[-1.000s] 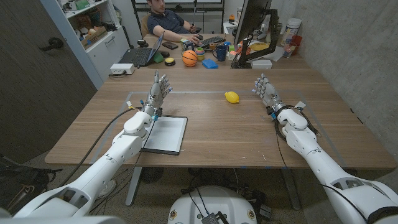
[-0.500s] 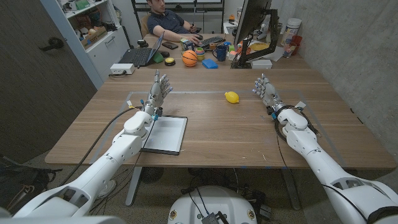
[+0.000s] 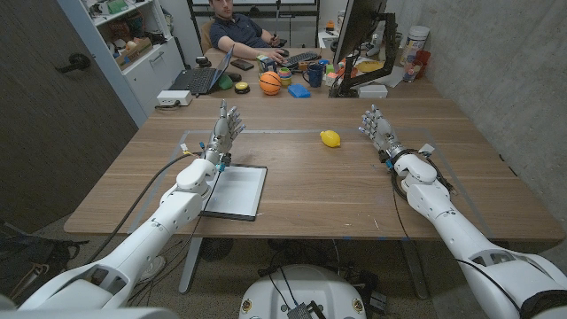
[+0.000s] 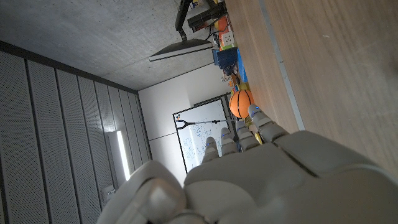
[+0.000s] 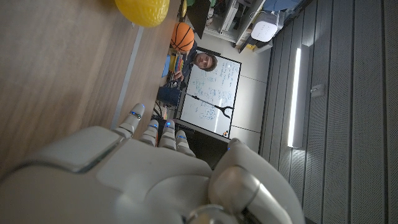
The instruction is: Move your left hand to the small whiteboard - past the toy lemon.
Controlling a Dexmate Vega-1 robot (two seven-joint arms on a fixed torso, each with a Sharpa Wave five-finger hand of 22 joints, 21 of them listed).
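The small whiteboard [image 3: 235, 191] lies on the table's near left, white with a dark frame. My left hand [image 3: 225, 129] is raised beyond its far edge, fingers apart and pointing away, holding nothing; its forearm passes over the board's left side. The yellow toy lemon [image 3: 330, 137] sits near the table's middle, to the right of that hand. My right hand [image 3: 377, 129] stands on the right side, fingers spread and empty, a short way right of the lemon. The left wrist view shows the palm side of my left hand [image 4: 249, 174]; the right wrist view shows my right hand [image 5: 143, 168] and the lemon [image 5: 143, 9].
A person [image 3: 237, 31] sits behind the table's far edge at a keyboard [image 3: 200, 78]. An orange ball [image 3: 270, 82], a blue mug [image 3: 314, 74], a monitor [image 3: 356, 35] and small clutter crowd the far side. A shelf unit [image 3: 133, 40] stands far left.
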